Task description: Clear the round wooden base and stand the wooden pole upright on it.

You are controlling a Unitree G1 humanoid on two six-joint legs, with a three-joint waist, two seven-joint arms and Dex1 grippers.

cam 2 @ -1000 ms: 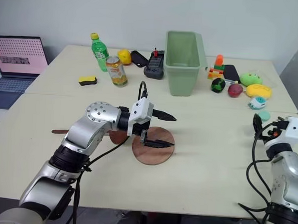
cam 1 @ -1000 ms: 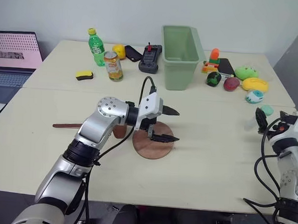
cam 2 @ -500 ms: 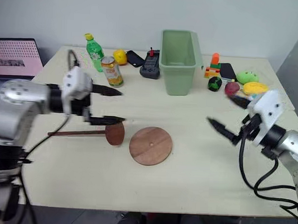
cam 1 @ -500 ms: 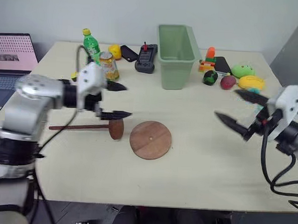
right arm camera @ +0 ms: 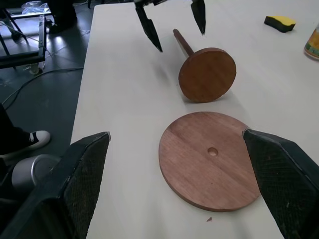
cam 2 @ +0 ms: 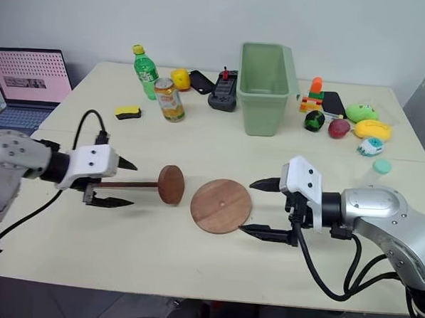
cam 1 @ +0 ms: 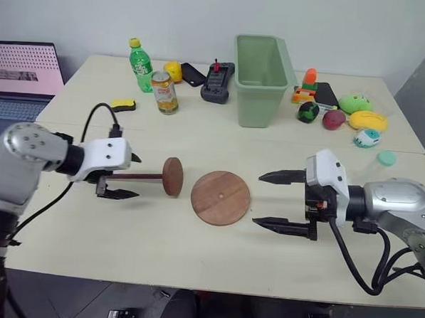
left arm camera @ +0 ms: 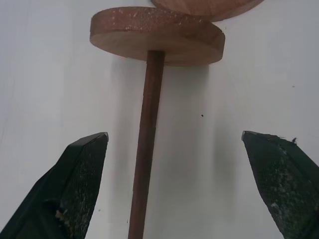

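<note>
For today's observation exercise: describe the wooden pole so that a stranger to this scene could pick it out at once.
Start at the green bin at the back of the table, then come forward to the flat round wooden base. Just left of it lies the wooden pole, on its side between the left gripper's open fingers. Unlike the base, it is a thin dark rod with a small disc on one end.
</note>
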